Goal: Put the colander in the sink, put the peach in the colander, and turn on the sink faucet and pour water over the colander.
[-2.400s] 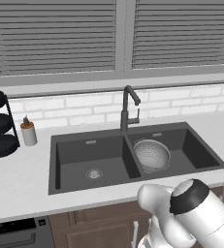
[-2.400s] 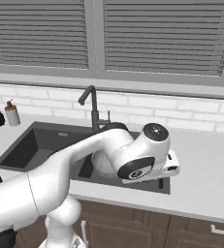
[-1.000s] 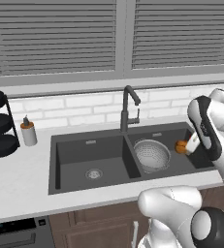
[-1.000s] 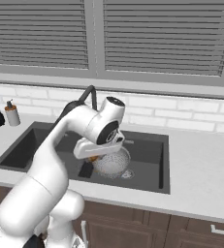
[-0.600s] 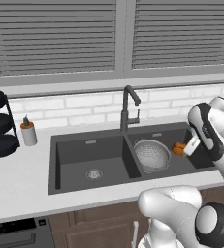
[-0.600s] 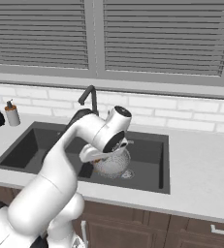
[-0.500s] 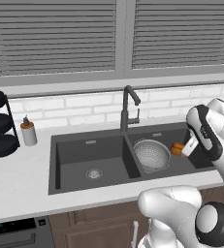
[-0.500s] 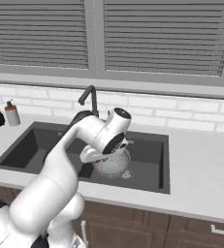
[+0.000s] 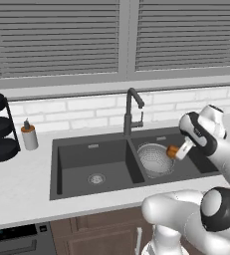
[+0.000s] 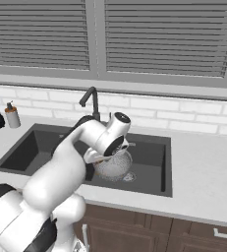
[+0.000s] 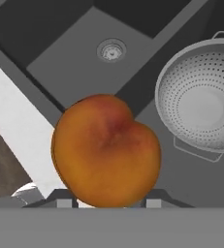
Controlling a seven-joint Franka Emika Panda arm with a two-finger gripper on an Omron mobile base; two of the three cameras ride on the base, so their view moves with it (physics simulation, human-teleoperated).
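Hand view: gripper (image 11: pixel 106 199) grips peach (image 11: pixel 106 151) beside colander (image 11: pixel 200 99).

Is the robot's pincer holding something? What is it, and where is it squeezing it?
Yes, the pincer holds the peach, squeezing it by its two opposite sides, above the sink beside the colander.

It is a home kitchen: a double-basin sink (image 9: pixel 91 164) with a gooseneck faucet (image 9: pixel 132 110), white tiles and wooden cabinets (image 10: pixel 134 231).
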